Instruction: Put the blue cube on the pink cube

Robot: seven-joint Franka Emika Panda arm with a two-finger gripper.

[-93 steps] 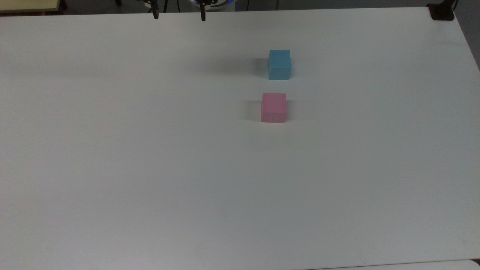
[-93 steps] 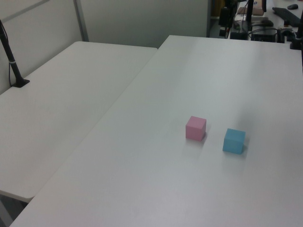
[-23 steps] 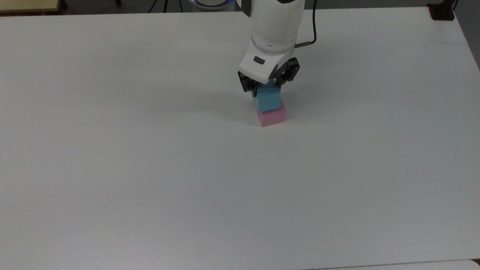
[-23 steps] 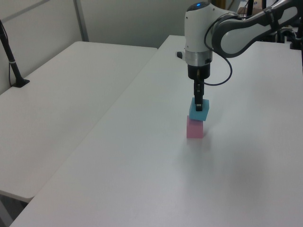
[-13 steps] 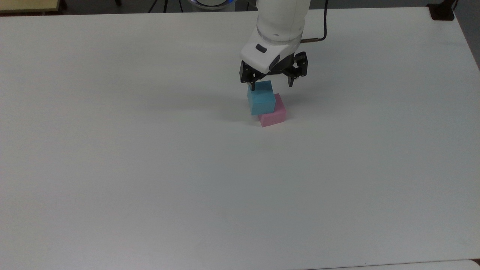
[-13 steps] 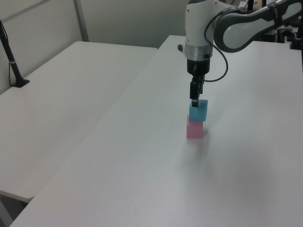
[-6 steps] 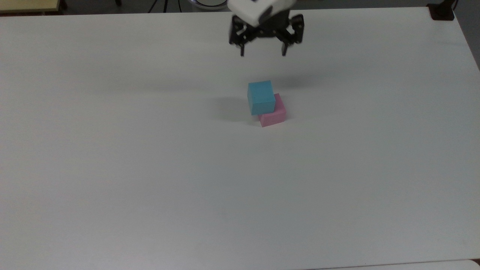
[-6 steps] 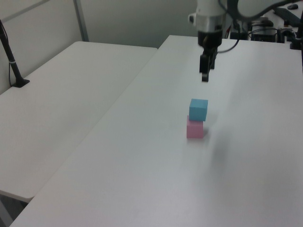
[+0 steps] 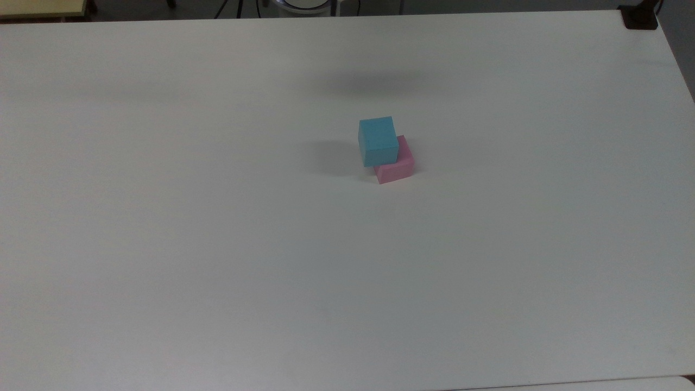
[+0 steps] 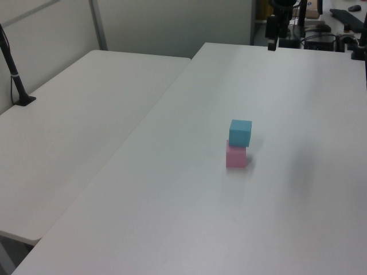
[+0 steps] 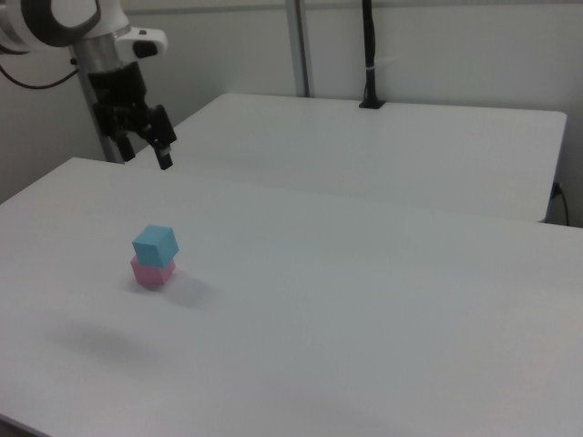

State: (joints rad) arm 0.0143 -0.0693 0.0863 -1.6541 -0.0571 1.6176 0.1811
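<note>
Blue cube (image 9: 378, 141) sits atop pink cube (image 9: 399, 166), offset toward top view's left, mid-frame on white bench (image 9: 217, 244). Claw (image 11: 150, 144) at right view's upper left, raised, empty; finger state: open.

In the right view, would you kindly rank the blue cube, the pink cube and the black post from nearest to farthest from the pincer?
1. Blue cube, below the pincer, atop the stack.
2. Pink cube, directly underneath it.
3. Black post, on the far table.
</note>
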